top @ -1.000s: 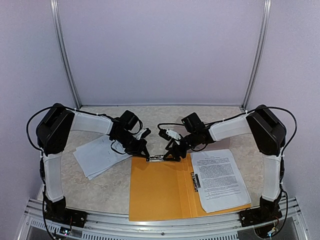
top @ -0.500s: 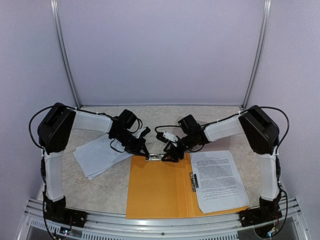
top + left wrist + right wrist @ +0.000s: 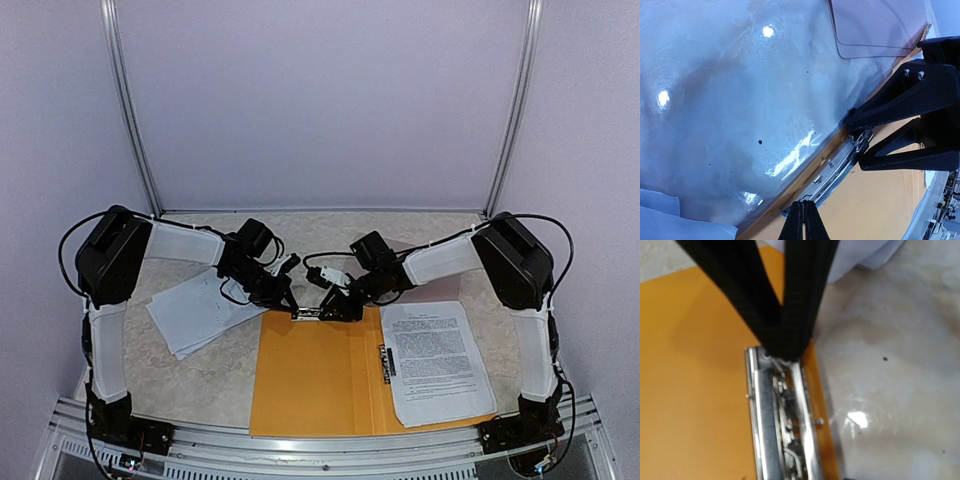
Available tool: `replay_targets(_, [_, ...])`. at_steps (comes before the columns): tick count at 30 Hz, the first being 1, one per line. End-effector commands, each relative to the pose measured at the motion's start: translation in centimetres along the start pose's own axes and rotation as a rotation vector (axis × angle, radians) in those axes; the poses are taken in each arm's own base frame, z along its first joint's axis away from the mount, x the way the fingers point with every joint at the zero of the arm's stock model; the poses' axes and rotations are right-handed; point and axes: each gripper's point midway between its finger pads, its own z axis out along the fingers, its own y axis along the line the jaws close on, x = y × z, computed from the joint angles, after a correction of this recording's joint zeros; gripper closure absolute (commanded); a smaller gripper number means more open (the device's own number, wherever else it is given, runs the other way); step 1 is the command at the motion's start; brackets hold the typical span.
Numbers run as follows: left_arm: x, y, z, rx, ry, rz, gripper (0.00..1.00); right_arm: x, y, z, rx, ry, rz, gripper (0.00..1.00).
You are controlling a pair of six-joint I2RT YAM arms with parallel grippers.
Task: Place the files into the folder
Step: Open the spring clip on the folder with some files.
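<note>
Marbled table (image 3: pixel 200 385), lilac walls (image 3: pixel 320 100); I see the left gripper (image 3: pixel 802 220) pressed together by the clip (image 3: pixel 785 425) on the folder (image 3: pixel 310 380), the right gripper (image 3: pixel 787 352) pinching it; files (image 3: pixel 200 310) lie beside the folder and on it

Top view is coming through evenly lit: soft overhead light, only faint shadows falling on the surface (image 3: pixel 210 385), detail slightly soft overall. Left wrist view is catching hard glare, with lamp hotspots bouncing off the glossy top and washing it bluish. Right wrist view is focusing badly up close, the right gripper (image 3: pixel 786 354) jaws smearing into black blur. Metal clip (image 3: pixel 782 425) is glinting, orange folder (image 3: pixel 690 390) is showing saturated, slightly soft.
</note>
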Motion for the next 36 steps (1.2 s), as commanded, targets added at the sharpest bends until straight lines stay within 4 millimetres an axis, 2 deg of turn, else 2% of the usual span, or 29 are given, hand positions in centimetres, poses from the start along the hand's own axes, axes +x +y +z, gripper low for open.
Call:
replay_targets(1, [0.8, 1.0, 0.6, -0.018, 0.025, -0.019, 1.00, 4.3, 0.9, 0.9, 0.012, 0.107, 0.057, 0.75])
replay_targets(8, [1.4, 1.2, 0.8, -0.021, 0.022, -0.063, 1.00, 6.2, 1.1, 1.0, 0.032, 0.149, 0.085, 0.89])
replay_targets(13, [2.6, 1.1, 1.3, -0.044, 0.011, -0.124, 1.00, 7.6, 0.8, 1.2, 0.062, 0.189, 0.122, 1.00])
replay_targets(19, [4.4, 1.8, 3.1, -0.075, 0.030, -0.184, 1.00, 9.2, 0.3, 1.6, 0.096, 0.239, 0.163, 1.00])
replay_targets(25, [5.3, 2.0, 3.6, -0.088, 0.026, -0.228, 1.00, 9.9, -0.4, 1.6, 0.131, 0.271, 0.184, 1.00])
replay_targets(36, [10.4, 4.0, 5.3, -0.195, 0.147, -0.271, 1.00, 10.4, -0.8, 1.7, 0.155, 0.297, 0.202, 1.00])
